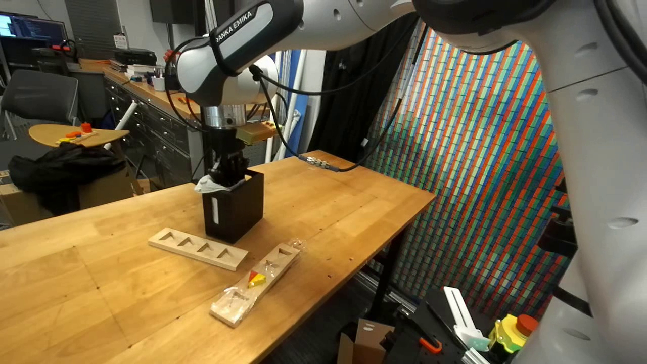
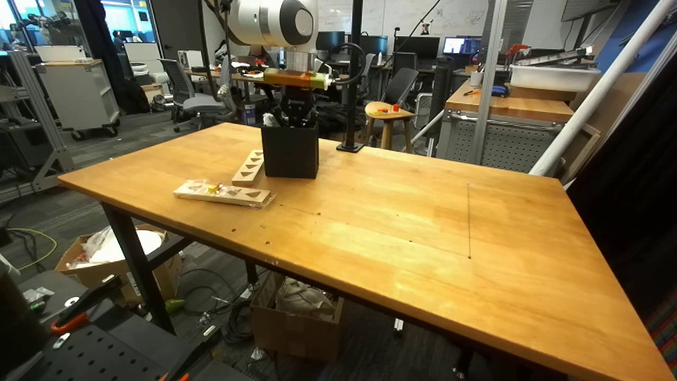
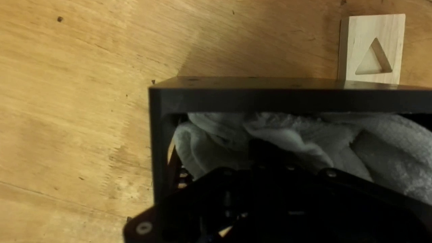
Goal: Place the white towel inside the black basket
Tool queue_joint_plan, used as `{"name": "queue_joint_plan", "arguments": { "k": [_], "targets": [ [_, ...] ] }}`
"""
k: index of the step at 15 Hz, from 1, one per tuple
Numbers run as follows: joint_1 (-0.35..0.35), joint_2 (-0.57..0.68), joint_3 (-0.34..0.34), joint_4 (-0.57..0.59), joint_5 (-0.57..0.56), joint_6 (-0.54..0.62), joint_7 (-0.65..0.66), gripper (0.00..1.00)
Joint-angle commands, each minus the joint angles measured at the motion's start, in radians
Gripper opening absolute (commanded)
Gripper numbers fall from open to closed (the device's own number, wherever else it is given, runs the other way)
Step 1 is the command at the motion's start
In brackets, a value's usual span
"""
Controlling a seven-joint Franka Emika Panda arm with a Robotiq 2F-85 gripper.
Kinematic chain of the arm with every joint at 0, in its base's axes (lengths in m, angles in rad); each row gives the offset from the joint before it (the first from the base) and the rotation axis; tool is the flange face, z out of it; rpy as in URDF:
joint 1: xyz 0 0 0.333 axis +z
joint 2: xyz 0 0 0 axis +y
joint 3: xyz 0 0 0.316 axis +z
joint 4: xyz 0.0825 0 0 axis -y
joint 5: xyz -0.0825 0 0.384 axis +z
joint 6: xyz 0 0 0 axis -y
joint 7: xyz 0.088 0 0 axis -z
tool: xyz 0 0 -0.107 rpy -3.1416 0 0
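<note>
1. Lab background, seen remotely: wooden tabletop (image 2: 396, 222) in a cluttered room, multicoloured striped sheet (image 1: 485, 177) beyond its edge in an exterior view.
2. Black box-shaped basket (image 1: 245, 207) stood upright on the tabletop, mouth up, with a white strip (image 1: 215, 210) on one wall.
3. White-and-grey Franka arm (image 1: 328, 23) had its wrist pointing down over the basket.
4. Black two-finger gripper (image 3: 265, 152) was closed, reaching into the basket mouth, tips among cloth folds. I couldn't tell whether a fold was pinched between them.
5. Off-white wrinkled cloth towel (image 3: 297, 138) was bunched inside the basket per my wrist view. Part of it stuck up above the rim in both exterior views, and I saw it lap over an edge.
6. Pale wooden board with triangular recesses (image 1: 196, 246) lay flat just beside the basket; I had one end of it in the wrist view.
7. Second pale wooden board, in clear plastic wrap (image 1: 247, 291), lay near the first, small red-and-yellow bits (image 1: 257, 280) on it.
8. Farther back I had a wooden stool (image 2: 404, 114) carrying small orange and yellow pieces.
</note>
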State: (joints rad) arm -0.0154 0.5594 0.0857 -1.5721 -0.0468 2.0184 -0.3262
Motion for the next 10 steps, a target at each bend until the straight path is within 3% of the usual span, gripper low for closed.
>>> {"name": "queue_joint_plan", "arguments": {
  "k": [1,10],
  "targets": [
    [-0.014,0.029,0.008,0.061,0.032,-0.040,-0.033,0.00],
    [0.012,-0.012,-0.005,0.059,-0.002,-0.055,-0.004,0.00]
  ]
}}
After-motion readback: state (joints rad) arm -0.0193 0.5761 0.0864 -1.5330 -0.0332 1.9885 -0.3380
